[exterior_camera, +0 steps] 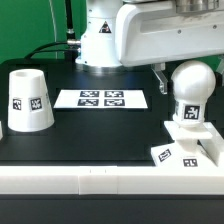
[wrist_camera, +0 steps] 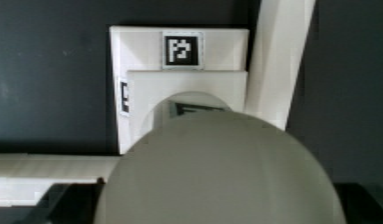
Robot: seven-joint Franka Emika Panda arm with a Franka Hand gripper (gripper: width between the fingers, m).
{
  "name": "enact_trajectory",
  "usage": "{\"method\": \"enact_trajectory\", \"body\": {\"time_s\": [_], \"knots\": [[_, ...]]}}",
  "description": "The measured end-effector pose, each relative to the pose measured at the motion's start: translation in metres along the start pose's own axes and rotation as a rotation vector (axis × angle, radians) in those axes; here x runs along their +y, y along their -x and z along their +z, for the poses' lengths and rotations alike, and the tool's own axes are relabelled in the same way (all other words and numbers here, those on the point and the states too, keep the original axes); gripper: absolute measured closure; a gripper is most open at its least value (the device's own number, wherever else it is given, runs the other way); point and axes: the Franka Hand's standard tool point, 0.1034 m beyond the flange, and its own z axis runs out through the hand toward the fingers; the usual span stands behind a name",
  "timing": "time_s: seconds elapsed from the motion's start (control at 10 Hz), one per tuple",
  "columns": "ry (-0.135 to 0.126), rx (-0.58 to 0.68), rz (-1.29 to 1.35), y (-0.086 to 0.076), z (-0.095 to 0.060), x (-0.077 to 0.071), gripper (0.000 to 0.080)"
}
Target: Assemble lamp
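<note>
The round white bulb (exterior_camera: 192, 85) stands upright on the low square base (exterior_camera: 190, 145) at the exterior view's right, its tag facing the camera. My gripper (exterior_camera: 190, 88) hangs over the bulb with the jaws on either side of it. One light grey finger (exterior_camera: 160, 78) shows with a small gap to the bulb's side, so the gripper looks open. In the wrist view the bulb (wrist_camera: 214, 170) fills the space between the jaws, above the base (wrist_camera: 179, 60). The tapered shade (exterior_camera: 30, 100) stands alone at the exterior view's left.
The marker board (exterior_camera: 100, 99) lies flat between the shade and the bulb. A low white wall (exterior_camera: 90, 180) runs along the table's front edge and turns at the right beside the base (wrist_camera: 282, 70). The robot's white body (exterior_camera: 100, 40) stands behind.
</note>
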Motion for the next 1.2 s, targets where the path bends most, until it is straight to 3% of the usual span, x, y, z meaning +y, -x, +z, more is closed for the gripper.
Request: {"method": "enact_trajectory", "body": {"time_s": [0.2, 0.8, 1.2], "knots": [[-0.017, 0.011, 0.186, -0.0025, 0.0004, 0.0002, 0.0219], [-0.022, 0.012, 0.551, -0.0034, 0.0001, -0.0044, 0.0219], [-0.068, 0.005, 0.948, -0.0022, 0.0020, -0.0048, 0.0219]]}}
